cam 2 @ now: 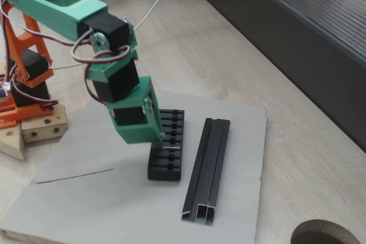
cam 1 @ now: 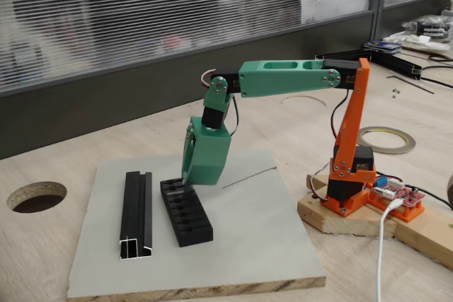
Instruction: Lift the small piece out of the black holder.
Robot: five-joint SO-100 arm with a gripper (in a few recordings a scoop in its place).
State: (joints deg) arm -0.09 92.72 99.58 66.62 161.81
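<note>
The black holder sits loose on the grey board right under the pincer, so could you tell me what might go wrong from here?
1. The pincer is pressed low over the black holder, which does not look fastened; lifting could drag or tip it.
2. The channel rail lies close beside the holder, so a sideways shift could knock it.
3. The green pincer body hides the slot, so a grip on the small piece cannot be confirmed.

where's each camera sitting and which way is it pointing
A fixed view: low at the table's front, facing the window wall; the whole arm shows, orange base to green claw on the black holder.
Another fixed view: high, on the far side, looking down at the grey board; arm and claw show, the base partly cut off.
Shared: holder, channel rail, thin wire.
</note>
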